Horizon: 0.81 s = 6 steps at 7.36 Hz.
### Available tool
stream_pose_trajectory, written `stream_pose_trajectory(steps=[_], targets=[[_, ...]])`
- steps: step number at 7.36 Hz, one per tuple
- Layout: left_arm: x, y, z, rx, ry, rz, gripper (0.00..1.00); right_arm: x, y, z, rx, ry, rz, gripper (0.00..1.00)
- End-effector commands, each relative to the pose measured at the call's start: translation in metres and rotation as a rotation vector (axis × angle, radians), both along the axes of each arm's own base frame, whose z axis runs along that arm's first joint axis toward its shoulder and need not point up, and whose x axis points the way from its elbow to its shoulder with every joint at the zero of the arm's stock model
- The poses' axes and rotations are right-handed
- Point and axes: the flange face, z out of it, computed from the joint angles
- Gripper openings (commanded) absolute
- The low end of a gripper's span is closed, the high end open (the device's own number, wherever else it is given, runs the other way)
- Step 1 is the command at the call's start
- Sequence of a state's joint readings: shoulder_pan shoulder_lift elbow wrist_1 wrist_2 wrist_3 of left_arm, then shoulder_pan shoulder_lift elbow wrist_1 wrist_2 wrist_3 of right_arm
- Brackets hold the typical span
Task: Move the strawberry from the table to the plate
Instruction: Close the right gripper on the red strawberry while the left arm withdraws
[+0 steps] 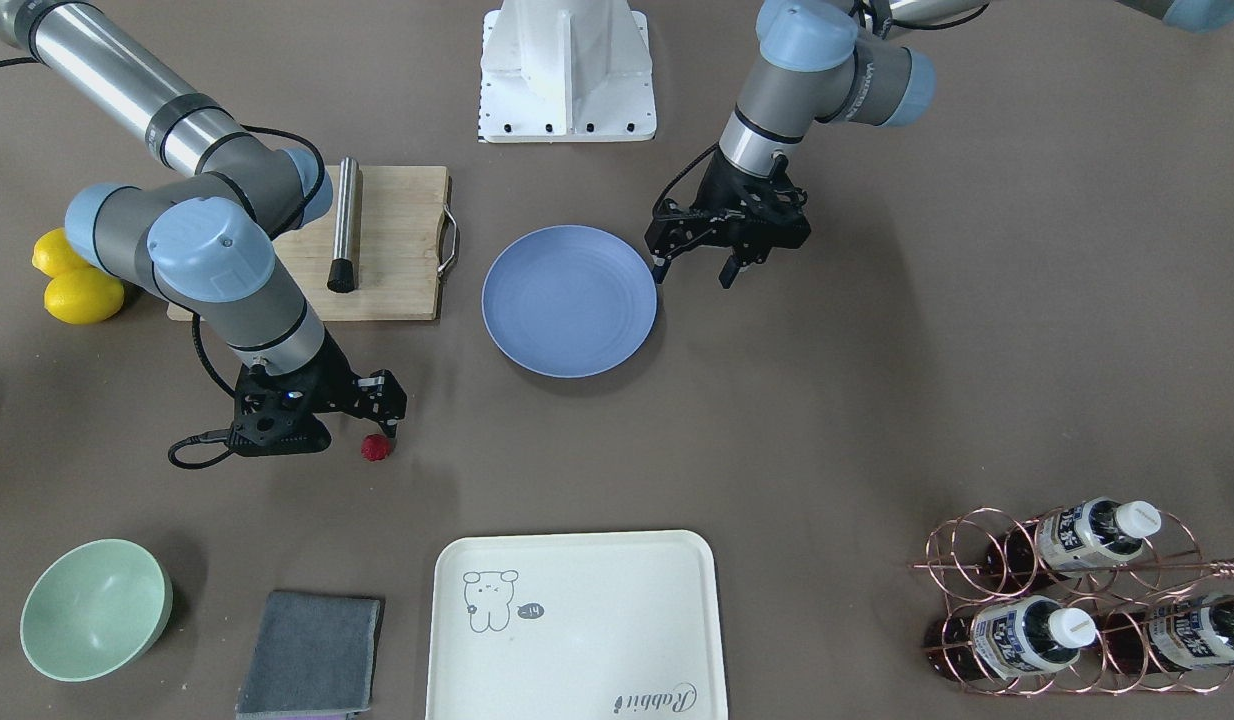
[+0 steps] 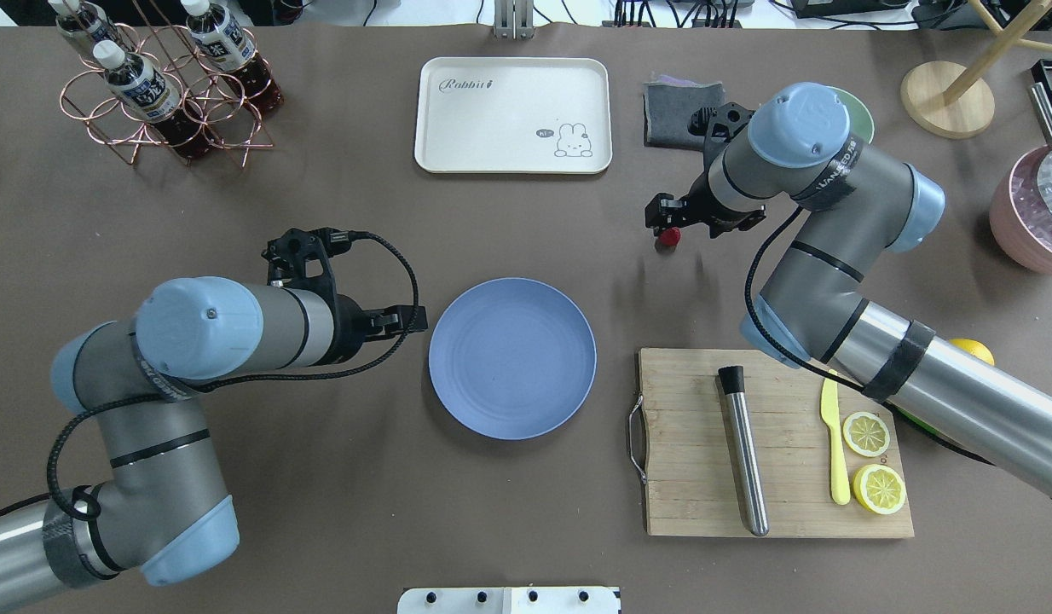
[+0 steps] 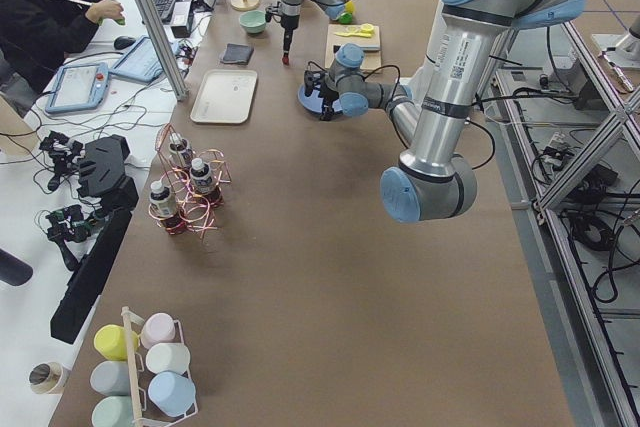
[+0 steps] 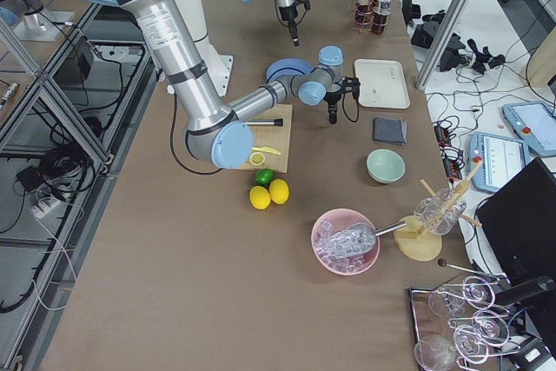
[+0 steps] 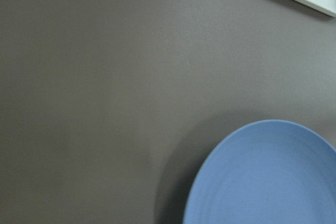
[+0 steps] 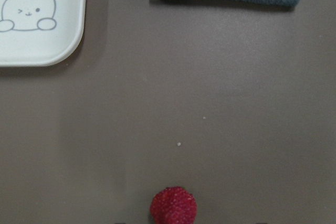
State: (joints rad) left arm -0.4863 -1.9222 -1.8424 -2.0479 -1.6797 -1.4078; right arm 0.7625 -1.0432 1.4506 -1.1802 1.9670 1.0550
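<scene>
Hovers with the right tool (image 1: pixel 387 420) just above the strawberry (image 1: pixel 377 447), jaws wide and empty. Shows the strawberry on the bench (image 1: pixel 877 400), low and centred in the right wrist view, so almost directly under that tool and well apart from the plate (image 1: pixel 569 300). Holds the left tool (image 1: pixel 693 268) wide too, beside the plate rim, clearly farther away. Probably needs only a short straight descent; roundish fruit, no long axis to match.

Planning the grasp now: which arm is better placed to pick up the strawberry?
Right. The right gripper hangs just over the strawberry on the table, jaws apart. The left gripper waits beside the plate, much farther away.
</scene>
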Motion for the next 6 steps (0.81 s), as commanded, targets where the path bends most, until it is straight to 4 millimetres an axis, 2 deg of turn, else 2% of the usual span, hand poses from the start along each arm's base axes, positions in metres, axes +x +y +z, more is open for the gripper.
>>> stream_pose_trajectory(steps=[1, 2, 3, 5, 6], targets=[[-0.032, -0.017, 0.027, 0.012, -0.044, 0.020, 0.97, -0.010, 0.003, 0.005, 0.006, 0.018, 0.001, 0.83], [-0.035, -0.019, 0.031, 0.008, -0.050, 0.018, 0.97, -0.018, -0.004, -0.004, 0.013, 0.018, 0.003, 0.80], [-0.037, -0.020, 0.036, 0.017, -0.062, 0.023, 0.97, -0.030, -0.013, -0.006, 0.005, 0.028, 0.003, 0.78], [-0.044, -0.024, 0.042, 0.024, -0.074, 0.020, 0.97, -0.030, -0.014, -0.001, 0.003, 0.037, 0.000, 0.70], [-0.044, -0.025, 0.041, 0.025, -0.073, 0.020, 0.97, -0.030, -0.014, 0.003, 0.002, 0.041, -0.002, 0.70]])
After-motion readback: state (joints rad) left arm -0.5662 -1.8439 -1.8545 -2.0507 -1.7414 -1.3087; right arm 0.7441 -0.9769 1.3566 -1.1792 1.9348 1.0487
